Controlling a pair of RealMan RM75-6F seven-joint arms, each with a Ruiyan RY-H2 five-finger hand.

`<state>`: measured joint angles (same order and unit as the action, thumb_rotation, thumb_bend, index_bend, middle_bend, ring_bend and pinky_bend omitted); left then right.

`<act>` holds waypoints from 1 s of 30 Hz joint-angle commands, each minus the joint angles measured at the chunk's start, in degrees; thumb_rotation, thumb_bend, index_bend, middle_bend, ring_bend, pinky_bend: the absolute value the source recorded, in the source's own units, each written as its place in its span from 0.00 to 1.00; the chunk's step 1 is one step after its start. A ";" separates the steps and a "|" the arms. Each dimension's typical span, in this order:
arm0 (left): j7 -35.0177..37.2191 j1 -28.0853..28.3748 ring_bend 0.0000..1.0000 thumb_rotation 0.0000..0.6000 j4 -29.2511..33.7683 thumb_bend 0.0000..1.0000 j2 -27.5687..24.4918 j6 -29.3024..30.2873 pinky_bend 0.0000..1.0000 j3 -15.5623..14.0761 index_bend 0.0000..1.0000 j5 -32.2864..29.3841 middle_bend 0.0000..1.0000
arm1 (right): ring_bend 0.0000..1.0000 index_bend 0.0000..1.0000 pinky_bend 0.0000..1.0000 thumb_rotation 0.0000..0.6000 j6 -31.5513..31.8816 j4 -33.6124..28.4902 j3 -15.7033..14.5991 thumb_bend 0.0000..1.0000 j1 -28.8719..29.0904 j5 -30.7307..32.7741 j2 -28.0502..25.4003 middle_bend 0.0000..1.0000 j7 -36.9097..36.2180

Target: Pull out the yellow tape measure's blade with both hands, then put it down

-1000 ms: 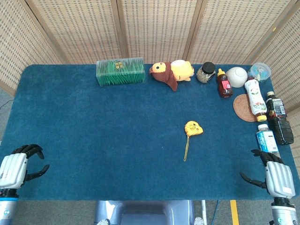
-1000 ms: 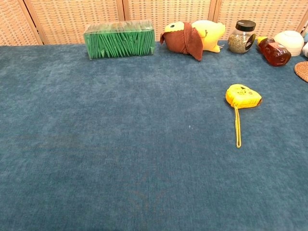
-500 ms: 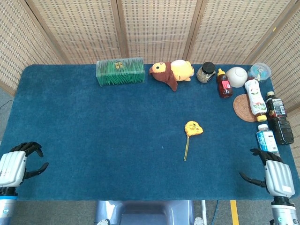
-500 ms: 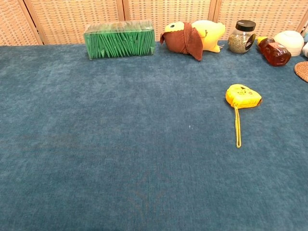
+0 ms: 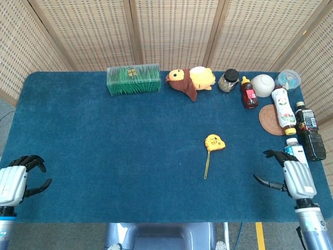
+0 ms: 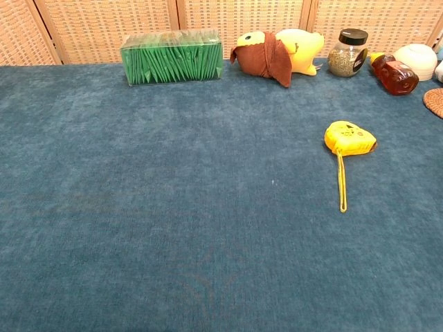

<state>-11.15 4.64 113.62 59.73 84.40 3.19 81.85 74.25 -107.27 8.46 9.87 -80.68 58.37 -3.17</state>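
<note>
Trouble could come from the bottles (image 5: 297,152) at the worktop's right edge: the right hand (image 5: 289,177) hovers just beside them, empty with fingers spread. The left hand (image 5: 15,179) too, at the near left corner. The yellow tape measure (image 5: 214,142) lies untouched, right of centre.

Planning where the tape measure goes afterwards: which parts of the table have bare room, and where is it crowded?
Bare cloth runs wide from the tape measure leftward to the left hand, below the green box and plush toy. The near edge between both hands is free too. The right side is crowded: bottles, jar, coaster, beside the right hand.
</note>
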 commanded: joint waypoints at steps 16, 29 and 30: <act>-0.81 0.62 0.30 0.98 0.05 0.19 -0.82 -0.66 0.33 0.36 0.53 -1.25 0.38 | 0.25 0.37 0.18 0.00 -15.50 10.91 5.97 0.15 15.27 5.42 6.02 0.34 -4.43; -2.31 1.18 0.30 0.98 -0.11 0.19 -0.50 -1.55 0.33 0.48 0.53 -3.26 0.38 | 0.21 0.38 0.13 0.00 -18.41 23.58 7.24 0.13 23.58 9.75 17.95 0.32 3.14; -2.37 1.25 0.30 0.98 -0.15 0.19 -0.45 -1.64 0.33 0.51 0.53 -3.38 0.38 | 0.21 0.38 0.13 0.00 -18.62 24.20 7.21 0.13 23.98 9.92 18.48 0.32 3.50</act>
<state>-13.49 5.85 113.50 59.25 82.80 3.68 78.51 56.05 -83.90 15.67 33.30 -71.14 76.05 -0.38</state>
